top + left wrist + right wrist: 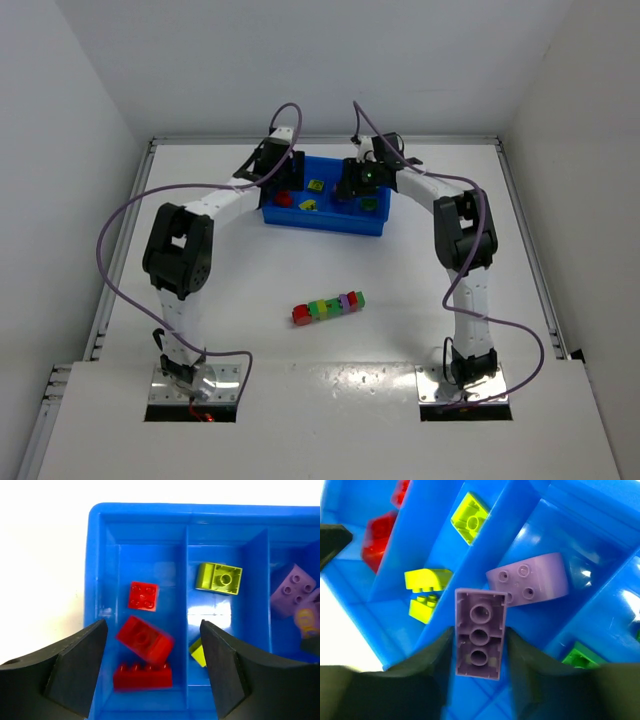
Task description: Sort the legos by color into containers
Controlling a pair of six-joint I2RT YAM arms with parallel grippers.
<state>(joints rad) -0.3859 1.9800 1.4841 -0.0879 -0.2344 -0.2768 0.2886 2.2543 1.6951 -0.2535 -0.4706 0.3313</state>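
Observation:
The blue tray [325, 229] stands at the back of the table. My left gripper [152, 645] is open above its leftmost compartment, where a red brick [145, 640] lies tilted and blurred between two other red bricks [142, 676]. Yellow-green bricks [218, 578] lie in the second compartment. My right gripper [479, 650] is opening around a purple brick [479, 632], underside towards the camera, over the third compartment, which holds another purple brick [530, 580]. A green brick [580, 657] lies in the fourth. A multicoloured strip of legos [328, 307] lies on the table centre.
The white table [400, 300] has raised side rails [525, 240]. Both arms reach over the tray from either side, their purple cables [120, 220] looping above the table.

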